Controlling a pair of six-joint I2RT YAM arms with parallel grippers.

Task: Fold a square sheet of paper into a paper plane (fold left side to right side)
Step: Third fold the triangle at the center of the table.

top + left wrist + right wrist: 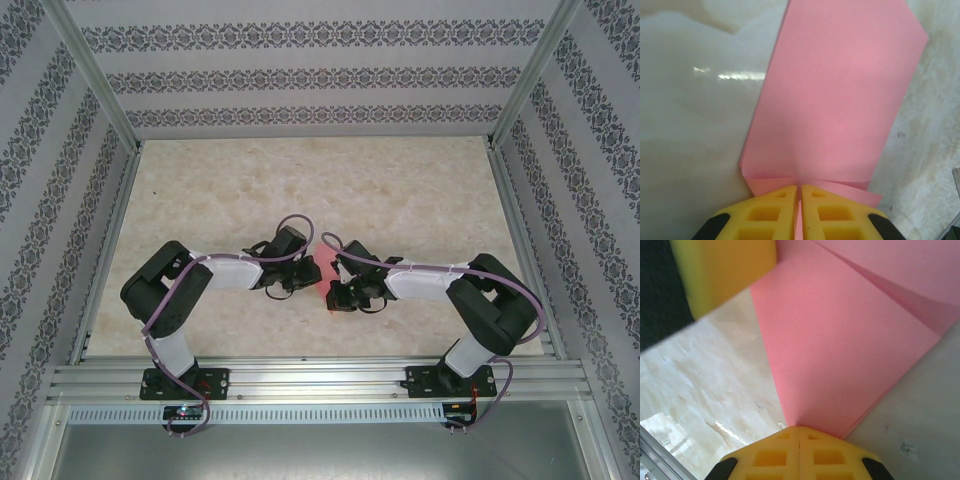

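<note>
The salmon-pink sheet of paper (318, 272) lies at the table's middle between both grippers, partly hidden by them. It is creased into a longer folded shape (840, 90). My left gripper (800, 187) is slightly open at the sheet's near edge, where a strip of paper shows between its yellow fingers and a small flap curls up beside them. My right gripper (799, 429) is shut, its tips on the paper (840, 340) at a tapering end. No paper shows between its fingers. The left gripper's yellow finger (725, 270) stands at the sheet's far side.
The pale marble tabletop (400, 190) is fenced by metal posts and patterned walls. An aluminium rail (320, 380) carrying both arm bases runs along the near edge. Both arms reach inward and nearly touch over the paper.
</note>
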